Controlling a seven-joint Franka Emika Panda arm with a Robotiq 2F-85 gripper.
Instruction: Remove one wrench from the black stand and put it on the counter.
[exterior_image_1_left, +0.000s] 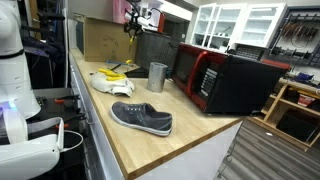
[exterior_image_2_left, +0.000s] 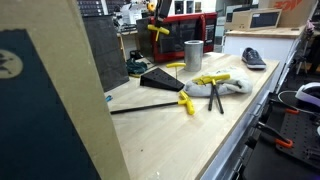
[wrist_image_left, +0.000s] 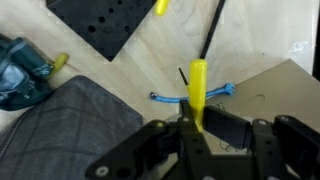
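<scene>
**My pincer holds a yellow-handled wrench high above the counter**

My pincer (wrist_image_left: 198, 128) is clamped on a yellow-handled wrench with a thin black shaft (wrist_image_left: 198, 88). The wrist view shows this best. The yellow handle sticks out from between my two dark fingers, with pale wood far below it.

Only that view shows the black stand (wrist_image_left: 100, 25) as a flat black board dotted with small holes, lying well apart from the held wrench. It also shows a thin blue tool on the wood under the handle. A teal tool (wrist_image_left: 20, 68) sits at the picture's edge, with a grey woven mat (wrist_image_left: 70, 130) beside it.

In an exterior view, my pincer (exterior_image_2_left: 154, 18) hangs well above the long light wooden butcher-block counter (exterior_image_2_left: 170, 135), and the wrench is clear of the surface. There the stand (exterior_image_2_left: 160, 80) reads as a low dark wedge near a round steel cup (exterior_image_2_left: 193, 50). Another yellow-handled tool (exterior_image_2_left: 186, 101) lies on the wood just beside the stand.

In an exterior view from the far end, my pincer (exterior_image_1_left: 137, 18) is tiny and the stand is a dark wedge just left of the cup. This view shows a grey slip-on shoe (exterior_image_1_left: 141, 117) in the foreground and a red-and-black microwave (exterior_image_1_left: 225, 78) beyond the cup.
</scene>
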